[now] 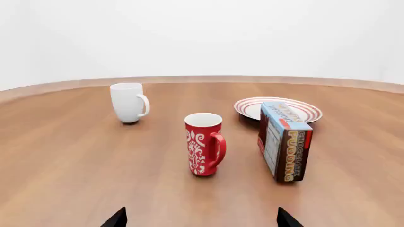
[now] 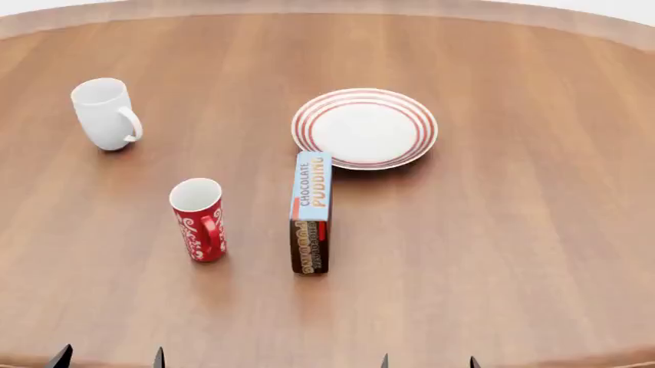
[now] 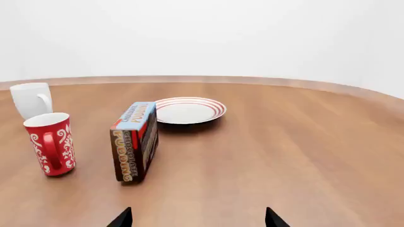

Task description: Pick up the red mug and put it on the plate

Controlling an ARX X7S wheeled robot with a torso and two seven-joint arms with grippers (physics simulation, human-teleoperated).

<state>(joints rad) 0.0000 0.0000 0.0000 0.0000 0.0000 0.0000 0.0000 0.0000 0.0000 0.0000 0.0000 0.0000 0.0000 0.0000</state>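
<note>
In the left wrist view, the red mug [image 1: 205, 144] stood upright straight ahead of the left gripper [image 1: 200, 221], whose two dark fingertips showed spread wide apart and holding nothing. The mug was tall, glossy, white-patterned, with a white inside; its handle faced toward the chocolate pudding box [image 1: 283, 141], which stood on edge between mug and plate [image 1: 278, 108]. A plain white mug [image 1: 129, 102] stood farther off.

In the head view, the red mug [image 2: 199, 220] stood near the table's [image 2: 532, 230] front edge, left of centre. It lay ahead of the left gripper [image 2: 109, 357] and well apart from the right gripper [image 2: 428, 362], so the left arm was judged nearer. The round, red-ringed plate [image 2: 364, 127] lay toward the middle, just beyond the box's [image 2: 311, 212] far end.

In the right wrist view, the right gripper [image 3: 197, 218] also showed wide-spread tips, empty. The red mug [image 3: 51, 144] stood off to one side, beside the matt cardboard box [image 3: 134, 140]; the plate [image 3: 187, 110] lay flat and shallow behind.
</note>
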